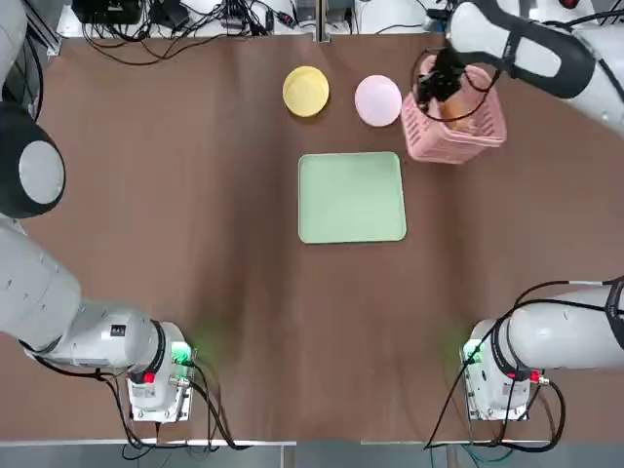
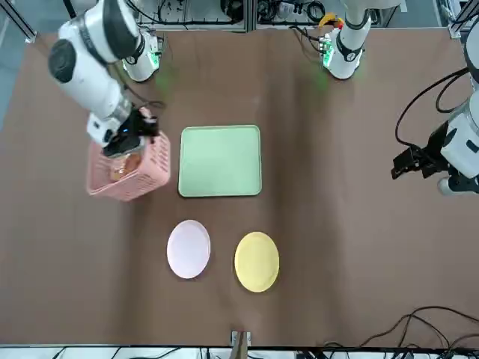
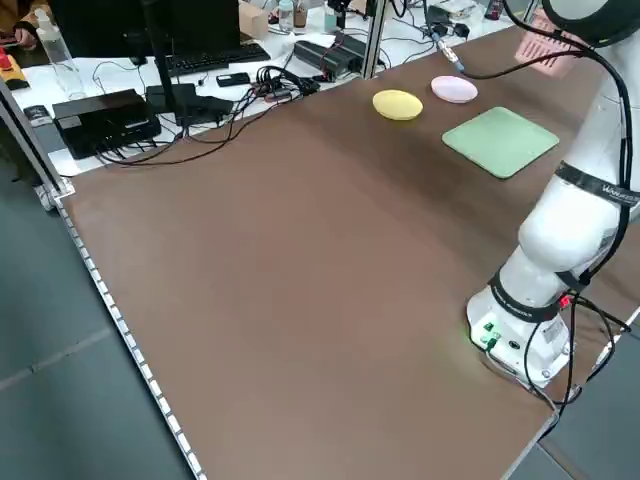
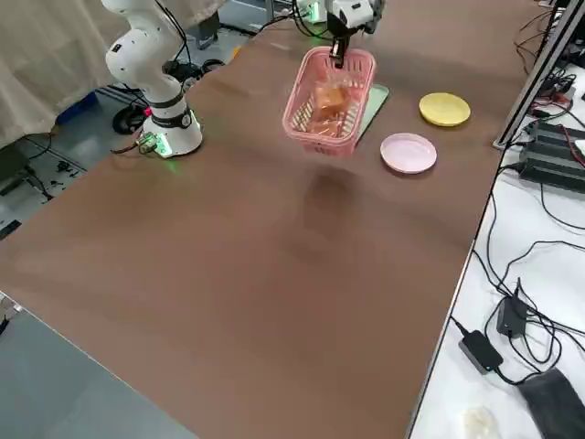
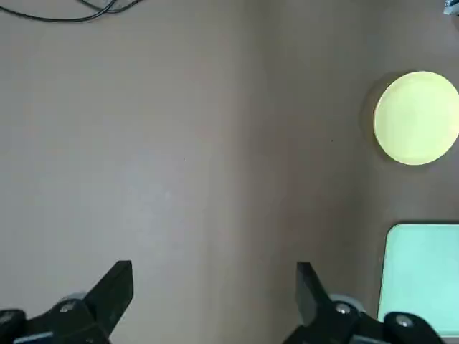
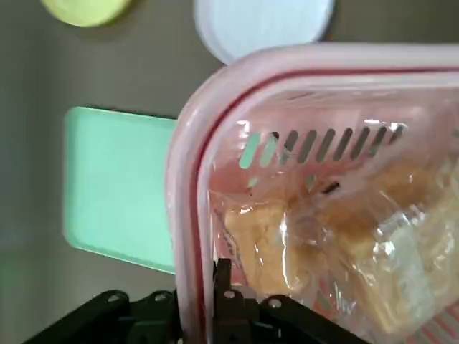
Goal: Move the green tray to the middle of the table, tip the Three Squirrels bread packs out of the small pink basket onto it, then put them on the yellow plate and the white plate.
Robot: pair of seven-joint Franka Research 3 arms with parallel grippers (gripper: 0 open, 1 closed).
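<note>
Tray top: you have the green tray (image 1: pixel 351 197) bare.
Far edge: yellow plate (image 1: pixel 306 91), white plate (image 1: pixel 377 100) crowd it.

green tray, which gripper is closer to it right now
Right. The right gripper holds the small pink basket just beside the green tray; the left gripper hangs open far off by the table's left edge.
</note>
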